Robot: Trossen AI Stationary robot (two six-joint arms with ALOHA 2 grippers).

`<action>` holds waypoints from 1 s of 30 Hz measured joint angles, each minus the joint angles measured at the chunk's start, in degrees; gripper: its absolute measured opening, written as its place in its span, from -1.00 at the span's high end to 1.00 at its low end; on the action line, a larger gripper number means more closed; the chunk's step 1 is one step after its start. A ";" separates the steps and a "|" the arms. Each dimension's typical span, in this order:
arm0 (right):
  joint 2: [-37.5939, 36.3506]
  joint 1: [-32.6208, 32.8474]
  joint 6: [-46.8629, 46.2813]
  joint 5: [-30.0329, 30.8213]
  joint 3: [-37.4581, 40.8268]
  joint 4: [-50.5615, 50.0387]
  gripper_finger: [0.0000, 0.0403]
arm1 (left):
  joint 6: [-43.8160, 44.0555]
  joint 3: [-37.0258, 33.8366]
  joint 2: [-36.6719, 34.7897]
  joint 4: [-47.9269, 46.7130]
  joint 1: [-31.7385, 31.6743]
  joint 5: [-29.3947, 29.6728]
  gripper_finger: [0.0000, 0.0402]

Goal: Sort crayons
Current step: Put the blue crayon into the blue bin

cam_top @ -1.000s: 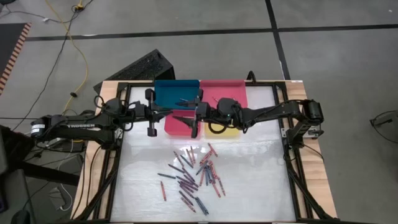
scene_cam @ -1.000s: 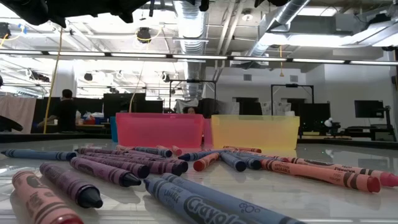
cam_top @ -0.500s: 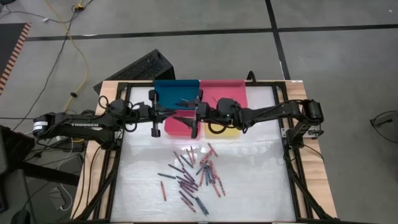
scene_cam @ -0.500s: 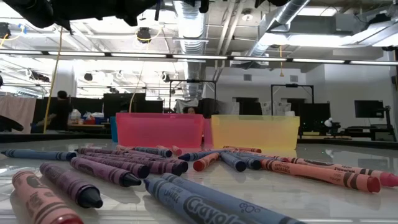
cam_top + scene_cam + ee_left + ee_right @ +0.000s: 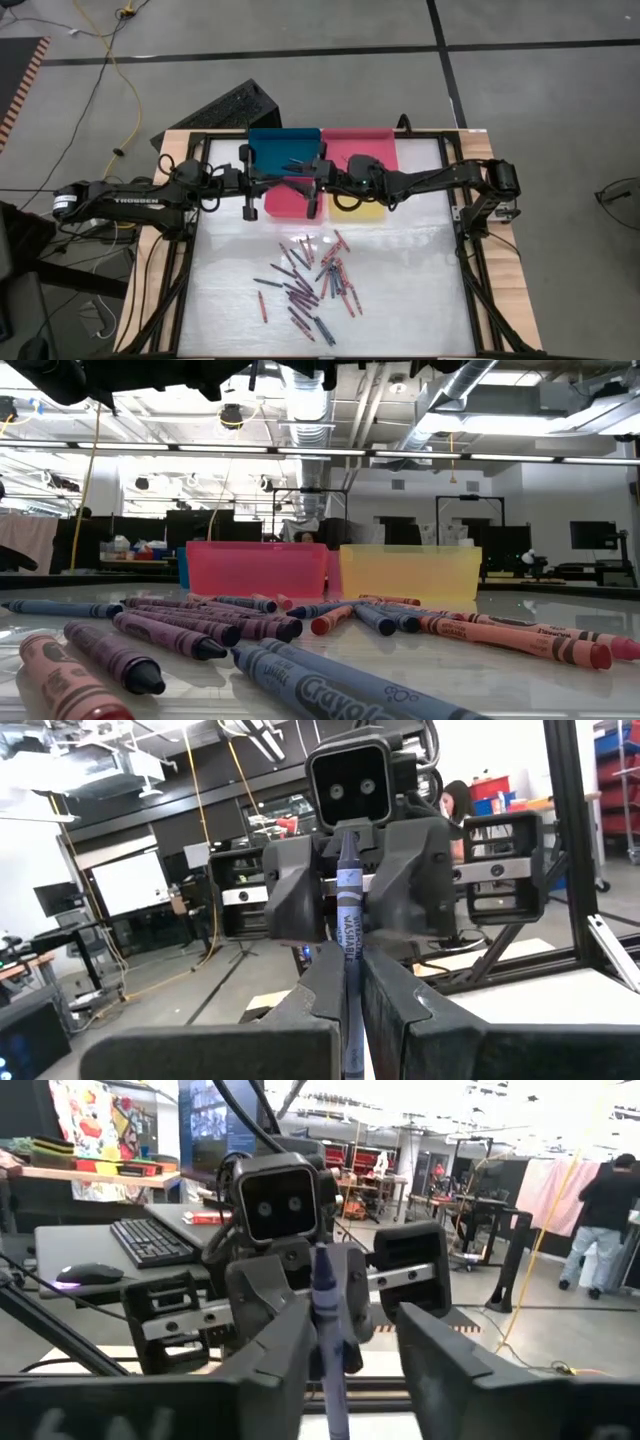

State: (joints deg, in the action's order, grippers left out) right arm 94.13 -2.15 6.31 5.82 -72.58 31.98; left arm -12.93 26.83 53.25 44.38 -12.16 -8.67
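- Since a second ago the left arm has slid a little toward the right one, and the right gripper has edged in to meet it; both now face each other tip to tip above the trays.
- The left gripper, over the near edge of the blue tray, is clamped tight on a blue crayon with a paper wrapper printed in dark lettering; the stick runs straight out between its fingers.
- The crayon's far end reaches in between the right gripper's fingers; a gap shows on one side of it in the right wrist view, and whether that claw has gripped yet I cannot tell.
- The red tray and yellow tray sit below the grippers, the pink tray behind.
- The loose crayons, purple, blue and red with dark tips, lie scattered on the table nearer the front.
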 joint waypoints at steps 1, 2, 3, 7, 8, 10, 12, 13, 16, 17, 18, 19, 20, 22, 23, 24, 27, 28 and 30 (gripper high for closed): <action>0.00 0.00 -0.05 0.00 0.00 -0.06 0.36 | 0.00 0.02 0.00 0.00 0.00 0.00 1.00; 0.00 0.00 -0.04 0.00 0.00 -0.06 0.41 | 0.02 0.02 0.00 0.00 0.00 0.00 1.00; 0.00 0.01 -0.03 0.00 0.00 -0.06 0.46 | 0.02 0.02 0.00 -0.01 0.00 -0.01 1.00; 0.00 0.02 -0.02 -0.02 0.00 -0.22 0.62 | 0.04 0.02 0.00 -0.08 0.00 0.02 1.00; 0.00 0.02 -0.01 -0.02 0.00 -0.25 0.67 | 0.04 0.02 0.00 -0.12 -0.02 0.04 1.00; 0.00 0.02 0.01 -0.03 0.00 -0.36 0.76 | 0.06 0.02 0.00 -0.28 -0.02 0.14 1.00; 0.00 0.04 0.18 -0.02 0.00 -0.54 0.87 | 0.11 0.01 0.00 -0.46 -0.02 0.11 1.00; 0.00 0.02 0.31 -0.02 0.00 -0.64 0.92 | 0.15 0.02 0.00 -0.49 -0.02 0.04 1.00; 0.00 0.03 0.38 -0.03 0.00 -0.95 0.97 | 0.24 0.02 0.00 -1.02 -0.07 -1.08 1.00; 0.00 0.04 0.37 -0.04 0.00 -0.97 0.96 | 0.26 0.02 -0.02 -1.17 -0.07 -1.38 0.99; 0.00 0.07 0.37 -0.07 0.00 -0.97 0.97 | 0.38 0.02 -0.02 -1.24 -0.04 -1.49 0.98; 0.00 0.07 0.37 -0.07 0.00 -1.00 0.97 | 0.63 0.02 -0.02 -1.35 -0.04 -1.41 0.96; 0.00 0.07 0.37 -0.05 0.00 -1.08 0.98 | 1.00 0.02 -0.02 -1.43 -0.04 -0.93 0.94; 0.00 0.01 0.27 -0.02 0.00 -1.23 0.98 | 1.76 0.02 -0.02 -1.55 -0.04 0.10 0.87; 0.00 0.00 0.11 0.04 0.00 -1.32 0.98 | 1.96 0.02 0.00 -1.83 -0.04 0.15 0.82; 0.00 0.00 0.11 0.08 0.00 -1.39 0.99 | 1.70 0.02 0.00 -2.18 -0.02 0.11 0.78; 0.00 -0.20 0.13 0.09 0.00 -1.72 0.99 | 0.41 0.02 0.00 -5.02 0.00 0.74 0.63; 0.00 -0.24 0.13 0.11 0.00 -1.74 0.99 | 0.03 0.02 0.00 -6.47 0.01 2.00 0.58; 0.00 -0.44 0.41 0.19 0.00 -2.13 0.99 | -0.58 -0.01 0.00 -9.26 0.00 5.98 0.48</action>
State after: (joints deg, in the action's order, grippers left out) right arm 94.13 -2.60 6.72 6.01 -72.58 29.85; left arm -13.51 26.83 53.25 35.12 -12.16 -2.69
